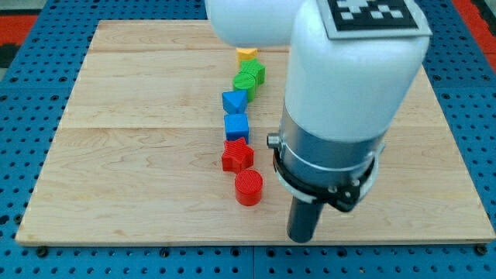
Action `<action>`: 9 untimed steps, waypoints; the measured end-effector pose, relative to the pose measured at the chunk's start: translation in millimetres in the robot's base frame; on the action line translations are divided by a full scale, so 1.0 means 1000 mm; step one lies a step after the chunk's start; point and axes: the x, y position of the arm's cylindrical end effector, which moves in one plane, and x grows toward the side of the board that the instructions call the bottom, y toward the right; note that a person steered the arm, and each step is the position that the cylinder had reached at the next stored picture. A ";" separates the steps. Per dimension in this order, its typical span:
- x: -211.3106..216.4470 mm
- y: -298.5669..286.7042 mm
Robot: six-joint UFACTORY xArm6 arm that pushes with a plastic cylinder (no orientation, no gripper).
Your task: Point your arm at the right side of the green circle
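Note:
The green circle [243, 84] lies in the upper middle of the wooden board [139, 139], touching a second green block [255, 72] just above and to its right, whose shape I cannot make out. My tip [301, 239] rests on the board near the view's bottom edge, far below the green circle and a little to its right. The nearest block to the tip is the red circle [249, 187], up and to its left. The arm's large white body [349, 85] hides the board right of the block column.
The blocks form a column down the board's middle: a yellow block [246, 54] at the top, the two green ones, a blue triangular block [234, 101], a blue cube [236, 125], a red star [237, 155] and the red circle. A blue perforated table surrounds the board.

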 end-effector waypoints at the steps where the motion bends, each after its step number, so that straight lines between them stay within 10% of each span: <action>1: -0.013 0.003; 4: -0.040 -0.068; 9: -0.211 0.101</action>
